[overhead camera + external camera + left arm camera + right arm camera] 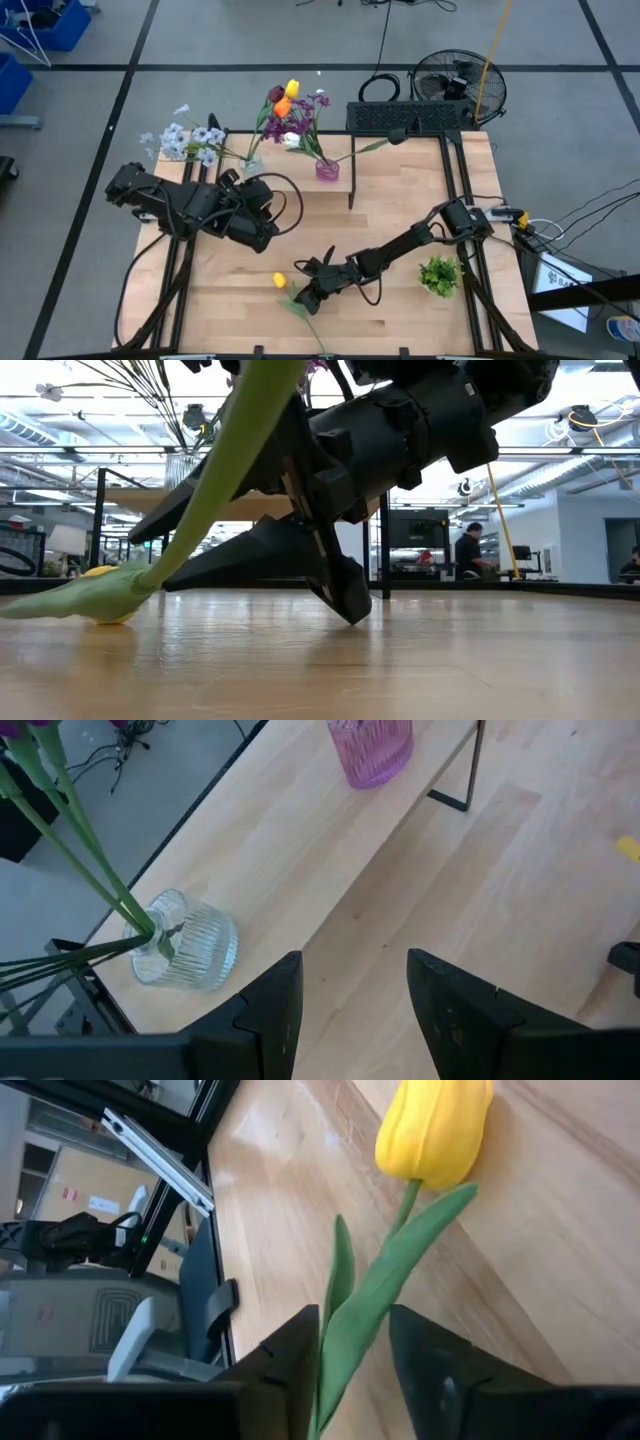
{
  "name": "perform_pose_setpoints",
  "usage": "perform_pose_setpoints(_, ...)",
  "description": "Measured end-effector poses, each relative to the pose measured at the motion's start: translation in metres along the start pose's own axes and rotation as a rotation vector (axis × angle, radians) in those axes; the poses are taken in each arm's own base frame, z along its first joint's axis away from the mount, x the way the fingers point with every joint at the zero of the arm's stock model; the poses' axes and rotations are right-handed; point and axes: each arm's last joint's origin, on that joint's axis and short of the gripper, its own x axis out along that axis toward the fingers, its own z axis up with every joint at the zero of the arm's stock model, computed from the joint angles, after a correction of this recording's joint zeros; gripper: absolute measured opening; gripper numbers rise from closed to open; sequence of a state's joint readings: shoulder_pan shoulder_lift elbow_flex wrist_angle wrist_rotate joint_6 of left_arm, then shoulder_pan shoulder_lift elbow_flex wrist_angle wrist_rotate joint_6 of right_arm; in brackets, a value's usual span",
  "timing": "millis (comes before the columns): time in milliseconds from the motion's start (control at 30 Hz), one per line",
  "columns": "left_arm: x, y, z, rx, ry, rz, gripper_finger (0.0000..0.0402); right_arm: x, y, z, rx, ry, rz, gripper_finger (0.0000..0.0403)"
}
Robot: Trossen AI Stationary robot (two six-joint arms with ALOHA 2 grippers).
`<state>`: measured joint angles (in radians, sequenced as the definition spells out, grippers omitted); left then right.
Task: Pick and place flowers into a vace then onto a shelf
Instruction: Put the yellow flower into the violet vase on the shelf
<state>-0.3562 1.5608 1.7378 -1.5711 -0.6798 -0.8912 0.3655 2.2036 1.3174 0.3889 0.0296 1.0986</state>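
- The yellow tulip (433, 1127) I'm working lies flat on the table (400, 215), toward the front edge, well away from the shelf (300, 180) at the back. Its head points toward the left arm's side and its stem (305, 318) trails toward the front edge.
- I judge it very light. The head looks soft and crushable, the stem thin and springy, the leaf (380, 1295) floppy. I'd expect it to swing or twist if held near one end.
- Best hold, to my eye, is the stem a little below the head, leaf included if unavoidable. Never the bloom. Smooth plastic may slip, so a firm pinch matters.
- My right gripper (352, 1345) is down at the tabletop on that stem, its fingers straddling stem and leaf just behind the head. They look close to the leaf, but I cannot tell whether they actually pinch it.
- In the low view the stem rises from the resting head up toward the gripper, so that end seems lifted; that's a guess.
- My left gripper (350, 995) hangs with its fingers spread and nothing between them, just in front of the shelf.
- On the shelf near it stand a clear ribbed vase (185, 945) and a pink vase (370, 748), both already holding flowers (285, 105).
- A leafy green tuft (439, 274) sits on the table, far from the shelf.
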Motion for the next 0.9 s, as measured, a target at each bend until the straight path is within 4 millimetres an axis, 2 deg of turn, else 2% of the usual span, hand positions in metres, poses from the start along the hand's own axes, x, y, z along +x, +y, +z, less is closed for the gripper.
perform_pose_setpoints(300, 0.005, 0.005, 0.005, 0.048, 0.008, 0.019, 0.0186, 0.0, 0.0, 0.002, -0.005, -0.014, 0.019, 0.0007)
perform_pose_setpoints(433, 0.005, 0.005, 0.005, 0.074, 0.009, 0.019, 0.0186, 0.0, 0.002, 0.005, 0.026, -0.031, 0.046, 0.0004)
perform_pose_setpoints(600, 0.005, 0.005, 0.005, 0.106, 0.016, 0.012, 0.0186, -0.01, 0.005, 0.013, 0.008, -0.021, 0.004, 0.0001)
perform_pose_setpoints(767, 0.005, 0.005, 0.005, 0.139, 0.016, 0.012, 0.0186, -0.037, 0.011, 0.029, -0.084, -0.003, -0.139, 0.0001)
perform_pose_setpoints(900, 0.005, 0.005, 0.005, 0.155, 0.015, 0.013, 0.0186, -0.055, 0.007, 0.044, -0.147, 0.002, -0.26, 0.0)
